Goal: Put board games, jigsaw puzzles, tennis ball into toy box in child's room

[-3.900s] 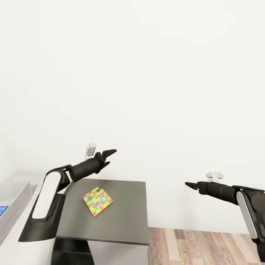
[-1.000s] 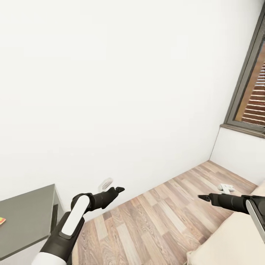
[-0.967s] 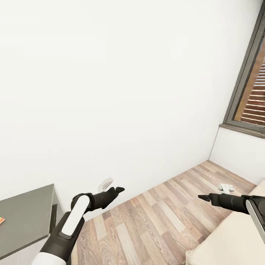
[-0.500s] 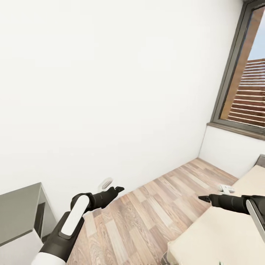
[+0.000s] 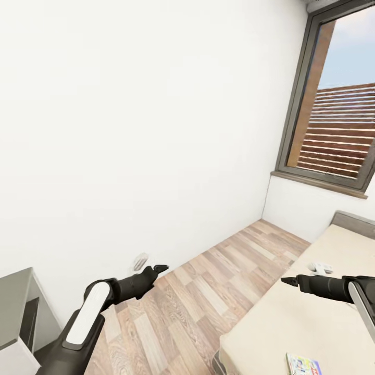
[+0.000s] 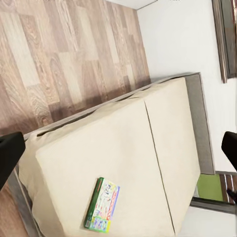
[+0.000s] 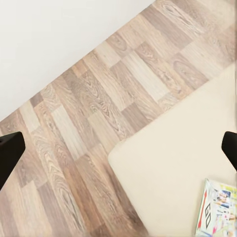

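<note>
Swinging right, the head camera left the jigsaw behind and brought the bed point(image 5: 312, 312) into sight; a board game point(image 6: 102, 205) lay on it. Both fingers point(image 6: 10, 150) point(image 7: 11, 148) were spread, empty.

Head view. Left gripper point(image 5: 159, 269) held over the wood plank floor point(image 5: 208, 291), close to the white wall point(image 5: 130, 130); whether its fingers are apart cannot be read. Right gripper point(image 5: 285, 281) extended over the cream bed point(image 5: 312, 323), same uncertainty. One board game point(image 5: 303, 364), a pale printed box, lies flat on the bed, below and just right of the right fingers. Window point(image 5: 338, 114) beyond the right fingers. Grey counter point(image 5: 13, 307) corner behind the left arm.
</note>
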Motion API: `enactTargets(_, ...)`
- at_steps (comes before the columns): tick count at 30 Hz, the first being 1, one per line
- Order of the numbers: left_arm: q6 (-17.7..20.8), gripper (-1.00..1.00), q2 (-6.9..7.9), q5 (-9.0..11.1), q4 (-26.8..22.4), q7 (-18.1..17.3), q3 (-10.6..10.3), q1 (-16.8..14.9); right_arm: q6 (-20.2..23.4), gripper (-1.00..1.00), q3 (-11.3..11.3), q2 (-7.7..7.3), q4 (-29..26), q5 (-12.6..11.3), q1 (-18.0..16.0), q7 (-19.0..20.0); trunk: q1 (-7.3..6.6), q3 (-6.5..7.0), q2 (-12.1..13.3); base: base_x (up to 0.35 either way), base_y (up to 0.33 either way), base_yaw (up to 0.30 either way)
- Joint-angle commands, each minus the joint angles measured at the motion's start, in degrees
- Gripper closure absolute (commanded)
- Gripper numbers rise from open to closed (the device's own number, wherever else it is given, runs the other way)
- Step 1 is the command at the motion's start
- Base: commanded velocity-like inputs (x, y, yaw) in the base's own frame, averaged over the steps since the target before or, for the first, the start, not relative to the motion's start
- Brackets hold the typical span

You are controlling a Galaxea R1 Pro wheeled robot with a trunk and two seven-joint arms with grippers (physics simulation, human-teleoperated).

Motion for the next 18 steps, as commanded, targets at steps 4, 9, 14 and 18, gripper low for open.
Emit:
enactTargets(4, 0.5, -1.0, 0.55, 1.2, -1.5, 0.6, 0.3, 0.9, 0.5, -1.0, -0.1, -0.07, 0.0, -0.6, -0.1, -0.3, 0.47, -0.45, -0.9, -0.003, -0.005, -0.065)
enactTargets(9, 0.9, -1.0, 1.18, 1.8, -3.3, 0.6, 0.9, 2.4, 1.1, -1.0, -0.1, -0.13, 0.2, -0.6, -0.1, -0.3, 1.57, -1.33, -2.9, -0.001, -0.002, -0.033)
enactTargets(14, 1.1, -1.0, 1.41, 2.0, -4.0, 0.8, 1.1, 3.0, 2.4, -1.0, -0.1, -0.15, 0.3, -0.6, -0.2, -0.3, 2.66, -2.22, -4.9, -0.001, -0.001, -0.015)
enactTargets(18, 1.2, -1.0, 1.49, 2.0, -4.2, 0.8, 1.1, 3.2, 2.7, -1.0, -0.1, -0.16, 0.4, -0.6, -0.2, -0.3, 3.54, -2.93, -6.5, 0.0, -0.001, -0.026)
